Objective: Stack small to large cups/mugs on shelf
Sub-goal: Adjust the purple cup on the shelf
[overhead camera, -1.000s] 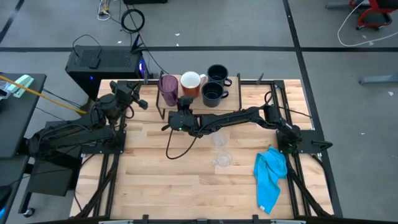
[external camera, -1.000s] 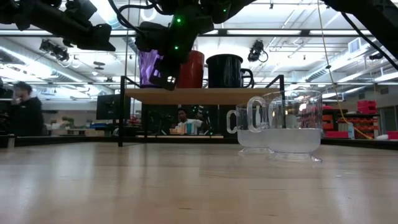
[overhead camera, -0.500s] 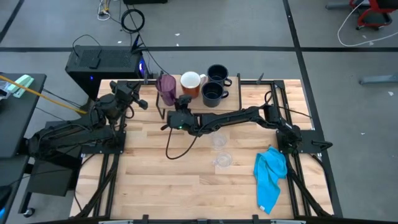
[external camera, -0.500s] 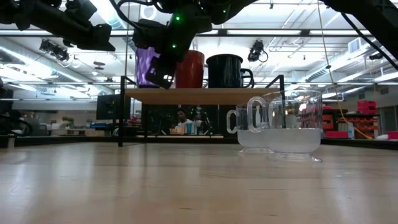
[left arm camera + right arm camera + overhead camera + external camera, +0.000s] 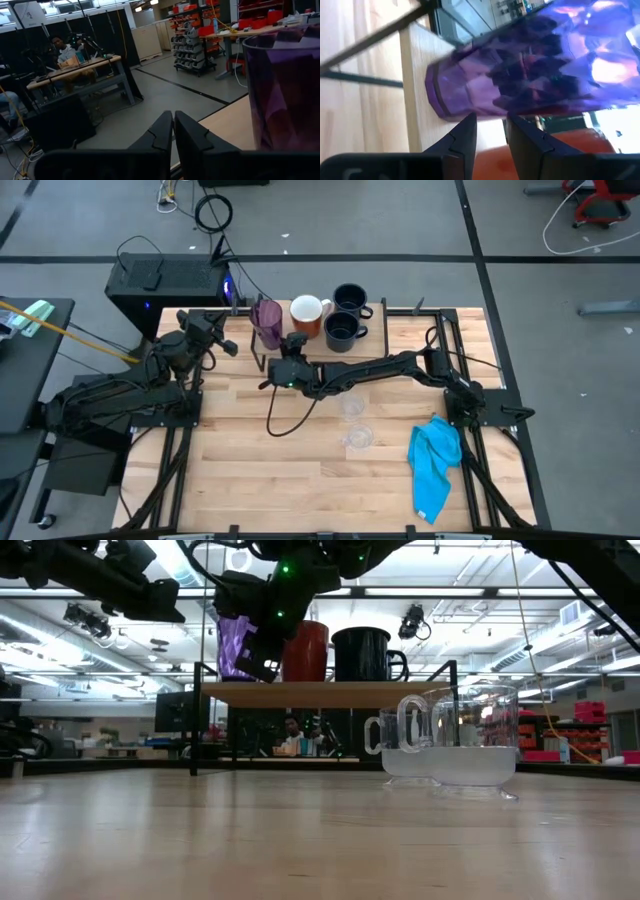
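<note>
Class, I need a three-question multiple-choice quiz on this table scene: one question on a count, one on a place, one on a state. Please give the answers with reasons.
1. How many dark mugs stand on the shelf?
A. one
B. two
C. three

2. Where are the clear glasses?
A. on the shelf
B. on the tabletop
C. inside a dark mug

3. How is the left claw?
A. shut, with nothing in it
B. wide open
C. shut on a clear glass

Answers:
1 B: the high view shows two dark mugs one behind the other at the shelf's right end.
2 B: both glasses stand on the bare wood in front of the shelf.
3 A: the left wrist view shows its fingers pressed together with nothing between them.
</note>
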Controlling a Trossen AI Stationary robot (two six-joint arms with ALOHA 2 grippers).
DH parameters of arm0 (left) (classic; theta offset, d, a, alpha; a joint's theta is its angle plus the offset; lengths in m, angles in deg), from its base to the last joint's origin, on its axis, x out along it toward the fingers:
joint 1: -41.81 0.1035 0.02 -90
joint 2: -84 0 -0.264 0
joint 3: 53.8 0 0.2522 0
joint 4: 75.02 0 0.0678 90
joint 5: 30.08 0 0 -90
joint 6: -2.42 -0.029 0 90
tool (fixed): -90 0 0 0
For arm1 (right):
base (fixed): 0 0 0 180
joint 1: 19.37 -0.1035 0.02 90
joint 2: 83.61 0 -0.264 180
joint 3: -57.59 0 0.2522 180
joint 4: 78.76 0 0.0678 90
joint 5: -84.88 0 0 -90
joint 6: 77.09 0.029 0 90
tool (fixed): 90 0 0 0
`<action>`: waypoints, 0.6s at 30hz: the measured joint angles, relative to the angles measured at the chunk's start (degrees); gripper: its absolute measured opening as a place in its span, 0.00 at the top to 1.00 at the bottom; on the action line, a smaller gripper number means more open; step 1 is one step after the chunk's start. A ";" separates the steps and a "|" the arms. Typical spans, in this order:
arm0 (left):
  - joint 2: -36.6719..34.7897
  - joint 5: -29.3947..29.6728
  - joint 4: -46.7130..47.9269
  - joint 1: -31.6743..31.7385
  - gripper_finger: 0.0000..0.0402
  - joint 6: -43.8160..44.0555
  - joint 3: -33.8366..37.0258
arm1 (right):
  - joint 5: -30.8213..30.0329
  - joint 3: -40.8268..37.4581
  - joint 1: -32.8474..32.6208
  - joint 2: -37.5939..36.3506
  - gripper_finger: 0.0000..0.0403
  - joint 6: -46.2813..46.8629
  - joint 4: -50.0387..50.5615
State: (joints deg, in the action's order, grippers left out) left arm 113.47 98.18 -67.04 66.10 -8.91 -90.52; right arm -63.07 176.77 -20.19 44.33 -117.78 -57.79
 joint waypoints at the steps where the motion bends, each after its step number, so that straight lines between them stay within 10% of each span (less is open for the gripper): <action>1: 0.00 0.00 0.16 0.00 0.94 -0.06 0.00 | -0.90 0.00 -0.08 0.00 0.72 -0.02 0.60; 18: 0.02 -0.01 0.10 0.00 0.95 -0.46 0.00 | 1.38 0.00 2.38 -0.02 0.72 0.18 2.09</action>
State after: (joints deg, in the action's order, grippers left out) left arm 113.50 98.17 -66.94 66.10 -9.37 -90.52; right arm -61.69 176.77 -17.81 44.31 -117.60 -55.70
